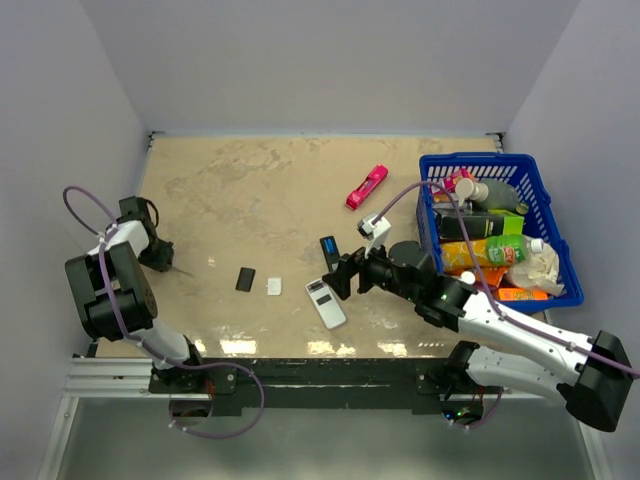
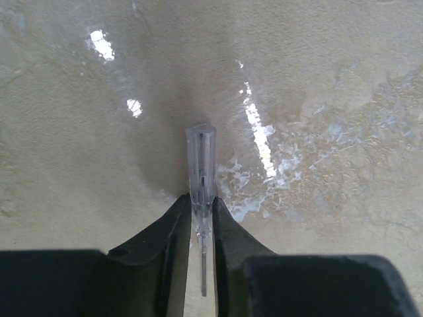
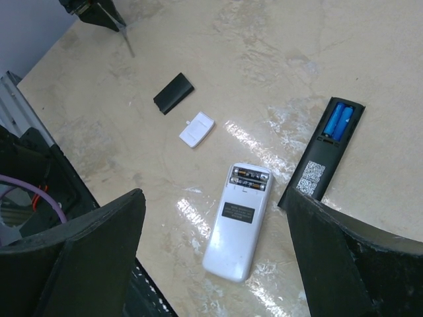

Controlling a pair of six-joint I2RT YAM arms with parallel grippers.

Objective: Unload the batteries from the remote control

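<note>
Two remotes lie back-up with their bays open, and every cell sits in its slot. The white remote [image 3: 238,228] is directly beneath my right gripper [image 3: 213,198], whose fingers are spread wide with nothing between them. Its pair of greyish batteries [image 3: 249,181] lies side by side in the bay at one end. Near it, the black remote [image 3: 316,165] carries two blue batteries [image 3: 340,121] in its own bay.

My left gripper [image 2: 200,211] is pinched tight on a clear-handled screwdriver [image 2: 200,158], well apart from both remotes at the left side of the table [image 1: 230,200].

I judge the cells light, rigid and slick, likely to roll once free. They look seated too low in the bays for broad fingers to straddle. The best purchase is probably at one end of a cell, levering it up with the screwdriver tip. My right gripper could steady the light remote body meanwhile, which might otherwise slide on the glossy top.
</note>
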